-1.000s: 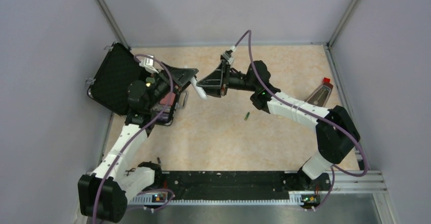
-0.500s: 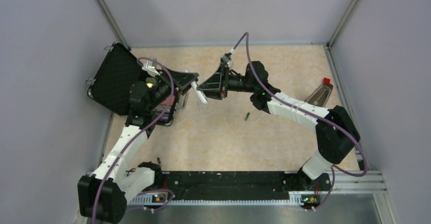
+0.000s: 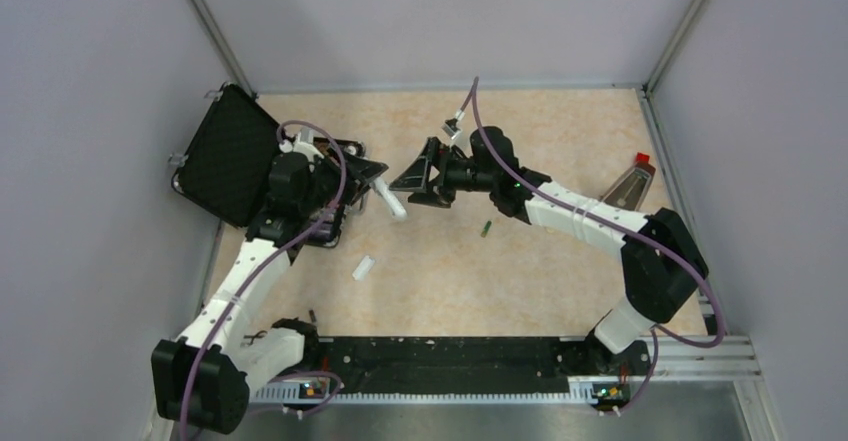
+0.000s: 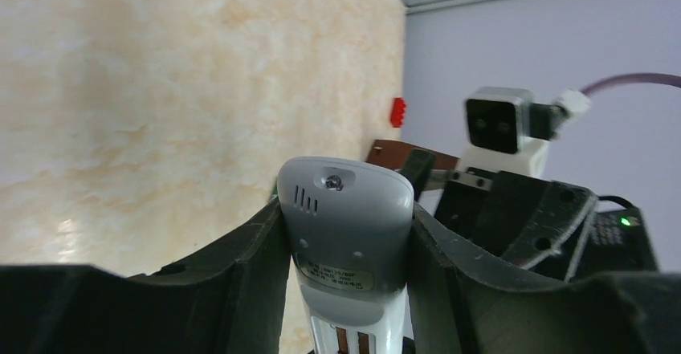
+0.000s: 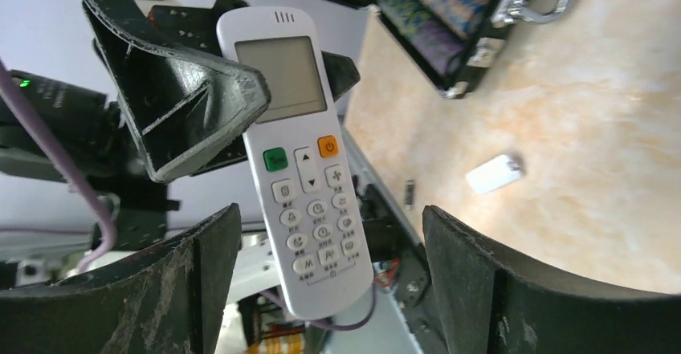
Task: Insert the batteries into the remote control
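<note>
Lilac walls (image 3: 450, 21) enclosed a beige marbled counter (image 3: 520, 281). The left end effector (image 3: 378, 175) clamped the remote control (image 5: 301, 153). Just beside the remote, the right end effector (image 3: 412, 177) stood wide.

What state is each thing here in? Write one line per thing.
remote control: held in the air, battery bay uncovered.
left gripper: shut on the remote control.
right gripper: open, jaws clear of the remote control.
cover: lying loose on the table.
green battery: lying loose on the table.
black case: open.
</note>
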Tool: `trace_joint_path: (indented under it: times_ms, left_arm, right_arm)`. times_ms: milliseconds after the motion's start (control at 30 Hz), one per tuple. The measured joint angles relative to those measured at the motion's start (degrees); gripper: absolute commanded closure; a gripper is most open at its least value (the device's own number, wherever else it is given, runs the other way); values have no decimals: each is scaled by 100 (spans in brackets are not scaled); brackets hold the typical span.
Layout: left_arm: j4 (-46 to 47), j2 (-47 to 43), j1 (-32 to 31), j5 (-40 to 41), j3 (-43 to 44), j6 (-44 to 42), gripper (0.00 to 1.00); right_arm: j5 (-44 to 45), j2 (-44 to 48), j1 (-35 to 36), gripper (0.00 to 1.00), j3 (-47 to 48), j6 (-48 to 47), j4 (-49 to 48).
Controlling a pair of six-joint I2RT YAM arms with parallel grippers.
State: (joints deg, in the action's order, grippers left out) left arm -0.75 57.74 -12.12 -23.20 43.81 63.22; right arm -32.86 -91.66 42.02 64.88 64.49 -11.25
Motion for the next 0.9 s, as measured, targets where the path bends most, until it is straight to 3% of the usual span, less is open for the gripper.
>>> trace_joint_path:
  times_ms: [400,600,900]
  left_arm:
    - [-1987,413,-87,1604,225,-737,100]
    - [-2573,1375,-940,2492,758,-938,100]
    - [-2929,3062,-1803,3163,1386,-667,100]
  right_arm:
    - [1617,496,59,22,-232,-1746,1532]
    - [2555,693,376,26,-385,-2216,2124]
    - [3748,1239,444,28,-1333,-2179,2855]
